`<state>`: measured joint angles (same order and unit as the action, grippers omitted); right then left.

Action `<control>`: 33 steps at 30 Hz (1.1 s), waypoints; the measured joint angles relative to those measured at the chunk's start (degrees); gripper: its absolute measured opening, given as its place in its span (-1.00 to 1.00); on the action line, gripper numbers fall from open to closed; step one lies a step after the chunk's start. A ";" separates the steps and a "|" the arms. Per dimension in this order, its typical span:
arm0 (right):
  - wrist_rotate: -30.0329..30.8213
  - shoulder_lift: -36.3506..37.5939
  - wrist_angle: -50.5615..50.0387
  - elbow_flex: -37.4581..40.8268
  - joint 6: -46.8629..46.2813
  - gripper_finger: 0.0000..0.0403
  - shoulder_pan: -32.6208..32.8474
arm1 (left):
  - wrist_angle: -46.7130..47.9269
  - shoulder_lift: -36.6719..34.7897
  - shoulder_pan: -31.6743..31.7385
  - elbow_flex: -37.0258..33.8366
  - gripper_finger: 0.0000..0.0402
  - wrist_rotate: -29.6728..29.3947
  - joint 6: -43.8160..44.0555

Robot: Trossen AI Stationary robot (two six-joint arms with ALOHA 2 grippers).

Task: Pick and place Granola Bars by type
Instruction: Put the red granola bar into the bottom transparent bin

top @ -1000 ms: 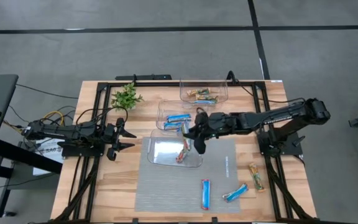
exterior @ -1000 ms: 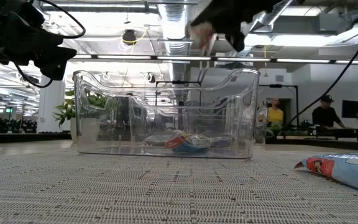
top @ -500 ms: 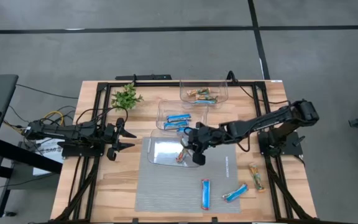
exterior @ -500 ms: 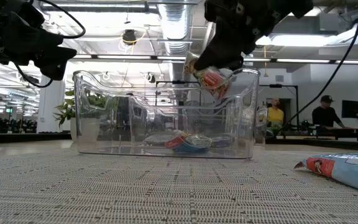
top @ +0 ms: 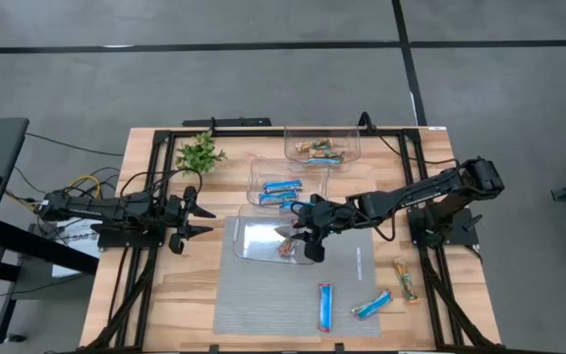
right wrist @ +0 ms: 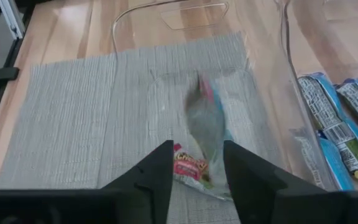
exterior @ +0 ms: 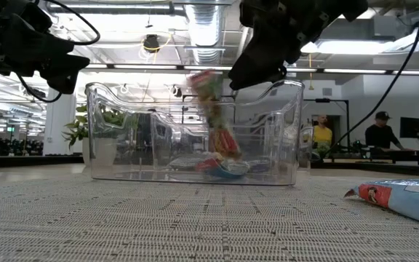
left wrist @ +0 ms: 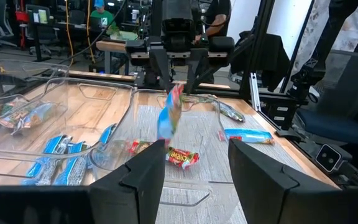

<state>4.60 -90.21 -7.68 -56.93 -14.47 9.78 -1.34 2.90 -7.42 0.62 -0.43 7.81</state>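
Wooden counter [top: 165, 295] and grey mat [top: 263, 305] carry the nearest clear bin [top: 249, 244], above which the right end effector [top: 311, 228] is spread so a red multicolour bar [exterior: 213, 120] is dropped toward its matching bar [left wrist: 182, 157] inside.

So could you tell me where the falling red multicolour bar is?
Low view: the red multicolour bar is mid-air inside the nearest clear bin, below the open right gripper.
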 joint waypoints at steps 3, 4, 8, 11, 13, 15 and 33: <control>-0.07 0.00 0.02 0.00 -1.09 -0.25 0.02 | 0.00 -0.02 0.01 0.00 -0.16 0.02 0.05; -0.11 0.00 0.02 0.00 -1.61 -0.23 0.07 | 0.02 -0.02 0.02 -0.02 -0.16 0.00 0.13; -0.22 0.02 0.07 0.00 -5.21 -0.17 0.68 | 0.02 0.00 0.02 0.00 -0.16 0.00 -0.09; -1.03 1.18 0.14 -0.03 -10.24 -0.15 1.18 | 0.00 -0.02 0.01 -0.02 -0.16 0.01 0.15; -1.85 2.33 -0.21 -0.03 -14.59 -0.15 1.71 | 0.01 -0.01 0.01 -0.01 -0.16 0.01 0.07; -2.57 3.63 0.02 -0.02 -19.77 -0.15 2.49 | 0.02 -0.01 0.00 0.00 -0.16 0.01 0.09; -18.03 10.46 5.88 -0.04 -52.65 -0.15 7.14 | 0.02 0.00 0.01 0.00 -0.16 0.00 0.03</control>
<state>-13.43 -79.76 -1.80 -56.97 -67.12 16.92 -1.33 2.90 -7.41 0.62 -0.43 7.84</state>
